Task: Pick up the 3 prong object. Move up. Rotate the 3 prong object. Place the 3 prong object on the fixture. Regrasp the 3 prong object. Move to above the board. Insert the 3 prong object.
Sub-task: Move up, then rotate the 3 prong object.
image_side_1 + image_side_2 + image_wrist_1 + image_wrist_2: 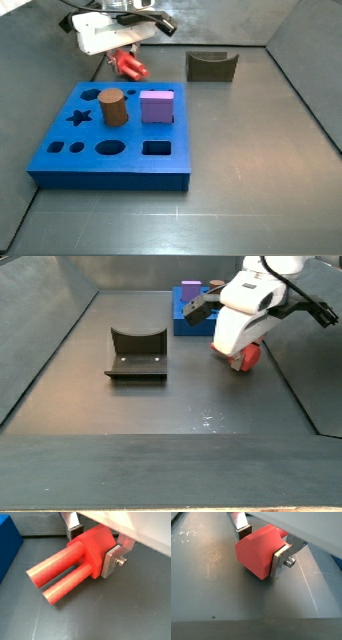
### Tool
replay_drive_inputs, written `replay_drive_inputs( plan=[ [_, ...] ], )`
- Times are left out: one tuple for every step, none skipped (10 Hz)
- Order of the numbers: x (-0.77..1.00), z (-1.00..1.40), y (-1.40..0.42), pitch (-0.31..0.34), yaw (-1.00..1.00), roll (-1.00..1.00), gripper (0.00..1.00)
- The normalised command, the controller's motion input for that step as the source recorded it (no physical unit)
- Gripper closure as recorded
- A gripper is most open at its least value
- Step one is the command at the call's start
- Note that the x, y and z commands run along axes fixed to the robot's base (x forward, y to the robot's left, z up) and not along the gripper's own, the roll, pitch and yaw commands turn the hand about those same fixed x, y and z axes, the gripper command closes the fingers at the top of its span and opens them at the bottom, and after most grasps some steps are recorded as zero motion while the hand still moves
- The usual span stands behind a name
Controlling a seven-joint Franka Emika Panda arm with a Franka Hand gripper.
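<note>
Clearly, the gripper [93, 546] had its silver fingers [114, 561] clamped on the red body of the 3 prong object [70, 569], the prongs jutting out sideways over the dark floor; in a wrist view only two prongs showed plainly. In a side view the 3 prong object [130, 64] sat low beside the far edge of the board [114, 148], well apart from the fixture [210, 66], and whether it touched the floor could not be told. The step in hand seemed to be the pick-up or the start of the lift. To do it well, the grasp should hold firm on the flat sides while the arm rose straight, clear of the board's edge, before any rotation toward the fixture [135, 355].
</note>
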Motion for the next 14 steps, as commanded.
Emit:
replay_drive_inputs(
  plan=[
    [-0.05, 0.78, 0.01, 0.034, 0.0, 0.0, 1.0],
    [-0.06, 0.7, 0.01, 0.062, 0.0, -0.01, 1.0],
    [-0.03, 0.56, 0.01, 0.08, 0.0, -0.01, 1.0],
    [-0.02, 0.44, 0.01, 0.082, 0.0, -0.01, 1.0],
    [-0.02, 0.31, 0.01, 0.072, 0.0, -0.01, 1.0],
    [0.79, 0.0, 0.72, 0.0, 0.0, 0.0, 1.0],
    [0.79, -0.13, 0.71, -0.017, -0.01, 0.0, 1.0],
    [0.65, -0.18, 0.53, 0.033, -0.02, -0.01, 1.0],
    [0.59, -0.15, 0.42, 0.034, -0.02, -0.02, 1.0],
    [0.37, -0.06, 0.14, 0.036, -0.02, -0.05, 1.0],
    [0.27, -0.03, 0.07, 0.042, -0.02, -0.06, 1.0],
    [0.0, 0.0, 0.0, 0.0, -1.0, 0.0, 1.0],
    [-0.04, 0.02, 0.0, 0.0, -1.0, 0.0, 1.0],
    [-0.04, 0.02, 0.0, -0.001, -1.0, 0.0, 1.0]
  ],
)
